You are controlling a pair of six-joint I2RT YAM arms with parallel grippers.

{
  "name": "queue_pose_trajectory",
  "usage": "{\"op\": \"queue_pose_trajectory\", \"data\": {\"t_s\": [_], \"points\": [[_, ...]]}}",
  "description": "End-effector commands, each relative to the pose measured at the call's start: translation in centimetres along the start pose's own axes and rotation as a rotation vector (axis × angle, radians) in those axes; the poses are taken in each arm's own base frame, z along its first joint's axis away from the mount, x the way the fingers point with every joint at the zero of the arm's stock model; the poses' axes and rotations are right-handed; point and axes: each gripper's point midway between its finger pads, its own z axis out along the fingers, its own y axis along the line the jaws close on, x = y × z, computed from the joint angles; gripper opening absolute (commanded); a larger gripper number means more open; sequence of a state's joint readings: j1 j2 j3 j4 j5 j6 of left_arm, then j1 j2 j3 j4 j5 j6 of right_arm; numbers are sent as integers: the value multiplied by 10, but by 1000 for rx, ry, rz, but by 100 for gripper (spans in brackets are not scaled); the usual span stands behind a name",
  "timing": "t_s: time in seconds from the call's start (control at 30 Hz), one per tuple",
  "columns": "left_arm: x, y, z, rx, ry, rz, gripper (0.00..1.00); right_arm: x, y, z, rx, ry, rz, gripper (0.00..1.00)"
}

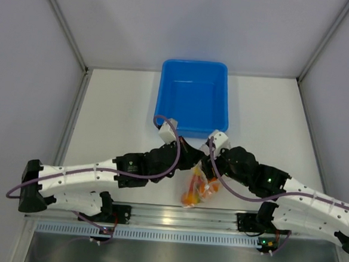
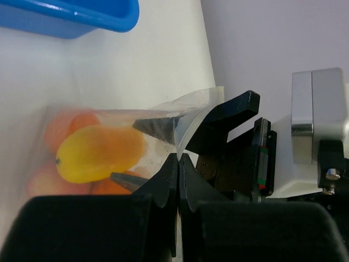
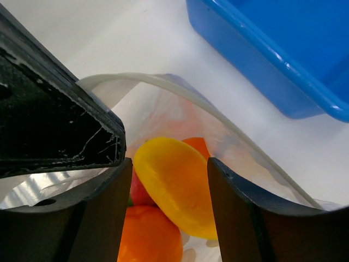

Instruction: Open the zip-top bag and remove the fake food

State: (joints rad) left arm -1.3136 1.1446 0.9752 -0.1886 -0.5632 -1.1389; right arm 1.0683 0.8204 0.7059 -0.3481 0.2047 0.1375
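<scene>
White table (image 1: 115, 115) with grey walls around it fills the top view, and we see a blue tub (image 1: 193, 99) at 12 o'clock on it, close to the back wall. At 6 o'clock from the tub, near the front edge and between the two arms, lies the zip-top bag (image 1: 199, 187). It is clear plastic, and the fake food (image 1: 197, 191) inside it shows as orange and yellow pieces.

Our left gripper (image 2: 179, 158) is closed, and its two black fingers pinch a corner of the bag's upper edge. In the top view this gripper (image 1: 191, 161) sits at about 12 o'clock from the bag.

Our right gripper (image 3: 170, 162) comes from about 2 o'clock. Its jaws stand apart at the bag's mouth, where the white zip strip curves open. Between them we see a yellow piece (image 3: 174, 188), with orange pieces and something red under it. We cannot tell if the fingers touch the yellow piece or only the plastic.
</scene>
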Motion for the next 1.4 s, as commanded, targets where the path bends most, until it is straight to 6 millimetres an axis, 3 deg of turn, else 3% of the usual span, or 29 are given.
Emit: {"op": "queue_pose_trajectory", "data": {"t_s": [0.0, 0.23, 0.67, 0.83, 0.9, 1.03, 1.37], "points": [[-1, -8, 1, 82, 48, -121, 0, 0, -13, 8, 66, -17, -60, 59], [-6, 28, 3, 30, 38, -130, 0, 34, -4, 23, 1, 111, -142, 65], [-5, 42, 10, 19, 86, -88, 0, 61, -10, 56, 34, 215, -208, 79], [-9, 49, 9, 10, 73, -92, 0, 71, -13, 59, 33, 248, -190, 76], [-11, 51, 9, 4, 61, -91, 0, 64, -12, 56, 30, 223, -182, 71], [-16, 57, 8, -17, 39, -81, 0, 40, -9, 46, 18, 161, -162, 45], [-24, 69, 8, -72, -9, -56, 0, -9, 6, 9, -67, 45, -105, 41]]}}
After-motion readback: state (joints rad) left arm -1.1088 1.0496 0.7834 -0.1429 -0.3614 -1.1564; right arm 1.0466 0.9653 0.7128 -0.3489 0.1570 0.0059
